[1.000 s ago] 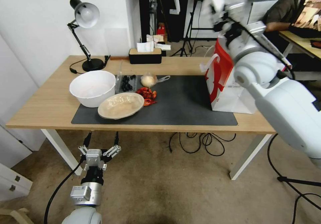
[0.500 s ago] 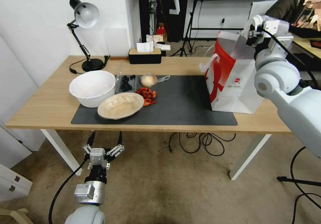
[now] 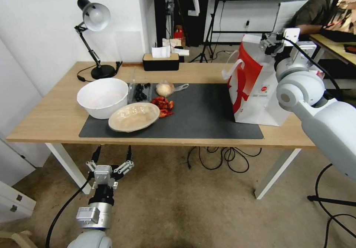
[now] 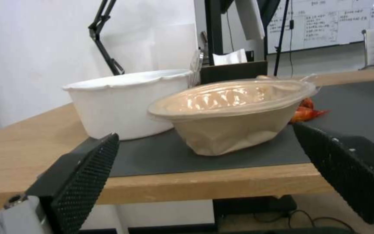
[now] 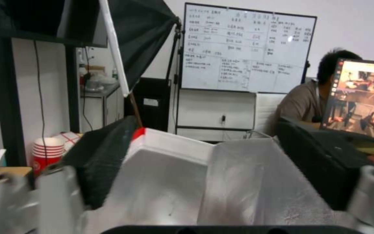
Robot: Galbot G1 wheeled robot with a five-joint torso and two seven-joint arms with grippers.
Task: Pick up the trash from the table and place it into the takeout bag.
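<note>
The right hand [image 3: 270, 42] hung spread over the open top of the takeout bag [image 3: 256, 92], its fingers [image 5: 102, 159] on either side of the silvery lining, pinching nothing. The bag stood upright at the right end of the dark mat [image 3: 207, 118] on the bench [image 3: 52, 118]. The left hand [image 3: 111, 159] waited spread in front of the bench's front edge, facing the shallow beige bowl [image 3: 134, 116], which sat beside the large white bowl [image 3: 102, 96].
</note>
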